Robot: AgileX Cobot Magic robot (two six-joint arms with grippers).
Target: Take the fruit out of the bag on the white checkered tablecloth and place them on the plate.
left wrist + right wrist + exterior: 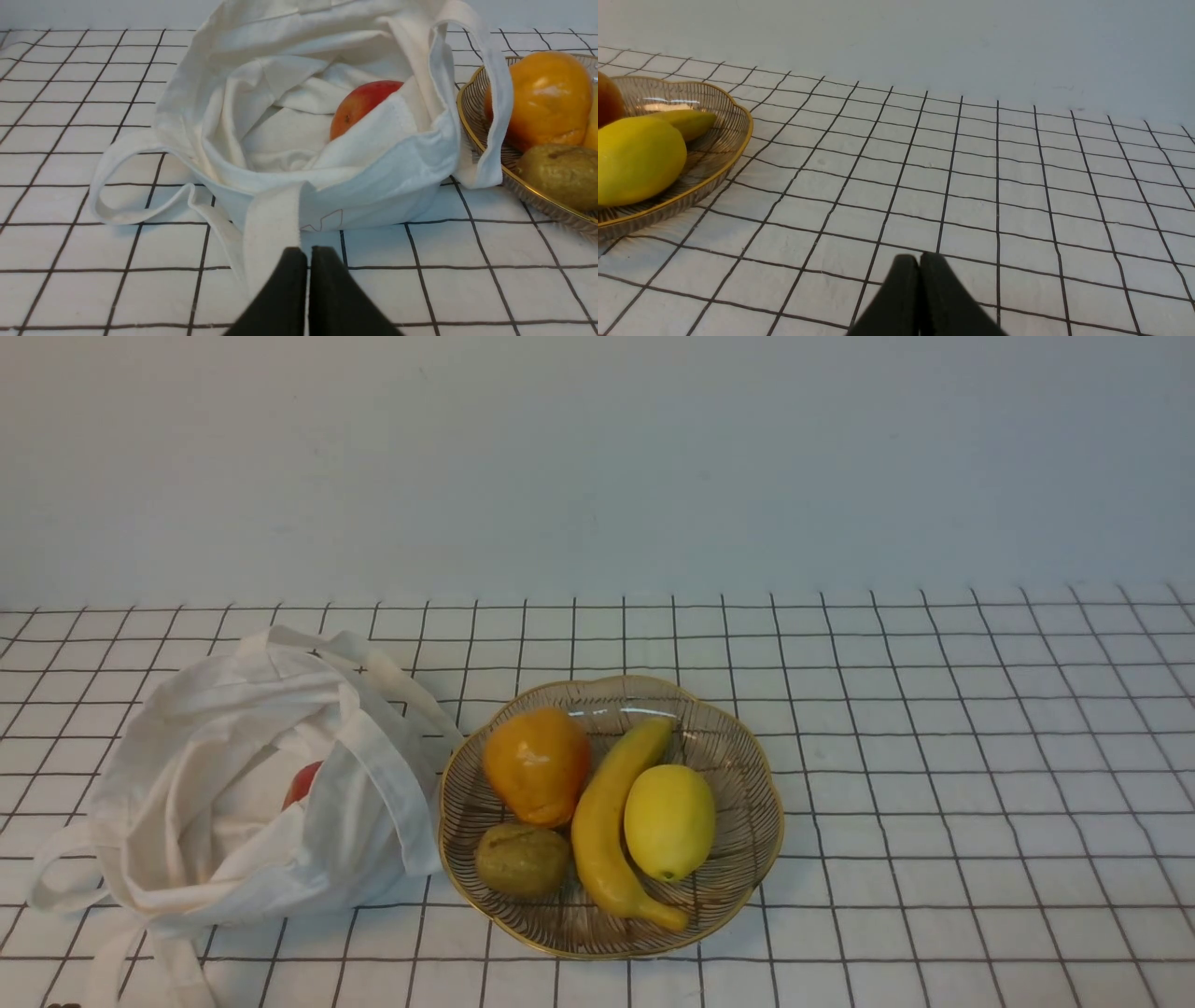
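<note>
In front of a plain pale wall, the white checkered tablecloth (934, 756) fills our front view, with no arm in sight. The bag (233, 784) slumps just beside the plate (747, 747), which already carries the olive-brown fruit (523, 860), a pear, a banana and a lemon. From our left wrist, the left gripper (308, 261) is pressed closed and empty before the bag, the red-orange fruit (359, 105) half buried in folds. We judge it must open and reach in. From our right wrist, the right gripper (920, 266) is closed, idle over bare cloth.
</note>
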